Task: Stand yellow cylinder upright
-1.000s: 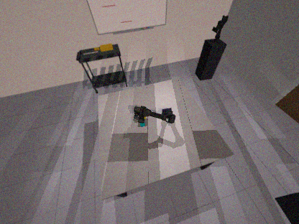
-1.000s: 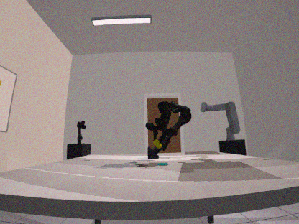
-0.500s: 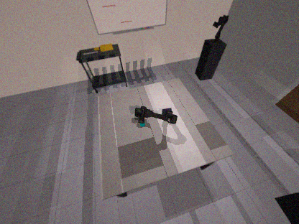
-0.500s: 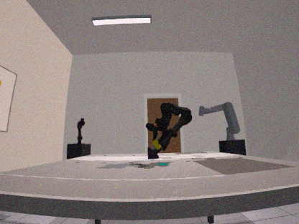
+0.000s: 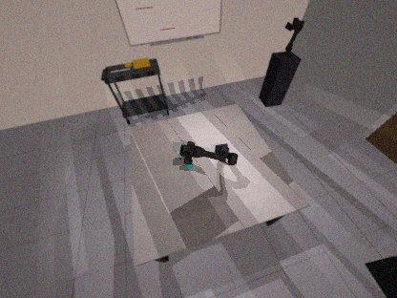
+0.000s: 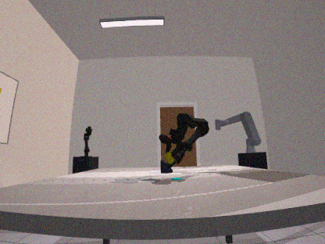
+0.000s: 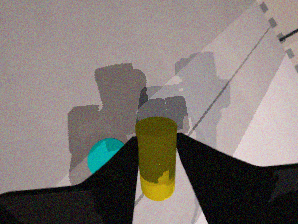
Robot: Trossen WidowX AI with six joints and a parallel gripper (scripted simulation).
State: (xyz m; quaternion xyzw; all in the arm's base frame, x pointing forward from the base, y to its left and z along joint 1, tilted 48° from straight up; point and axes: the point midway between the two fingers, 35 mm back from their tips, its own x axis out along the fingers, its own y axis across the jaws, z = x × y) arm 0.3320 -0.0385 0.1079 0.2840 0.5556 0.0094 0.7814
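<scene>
While the dark parallel-jaw gripper (image 5: 188,161) (image 6: 170,157) (image 7: 156,139) is clenching the tall yellow cylinder (image 6: 169,158) (image 7: 156,155) between its two black fingers, the flat cyan circle (image 5: 189,166) (image 6: 176,178) (image 7: 105,156) is lying on the pale table (image 5: 157,236) (image 6: 156,207) to one side of it. In the wrist view the cylinder is showing in the centre of the finger gap, with the circle beyond the left-hand finger. In the exterior view the cylinder is appearing tilted and raised over the table, and the black jointed arm (image 5: 207,154) (image 6: 190,134) is reaching down to it.

By this inspector's judgement, the carrying and uprighting step is pending completion. Good practice is calling for turning the cylinder vertical above the surface, centring it over the circle, then lowering slowly until the base is seating flat; opening before that is risking a topple. The withdrawal should be running straight back, the fingers brushing nothing.

Part of the circle is hiding behind a finger in the wrist view. The cylinder is not showing distinctly from the top, the arm's parts covering it. Grain and shadow are blurring the lower end's clearance, which cannot be told exactly.
</scene>
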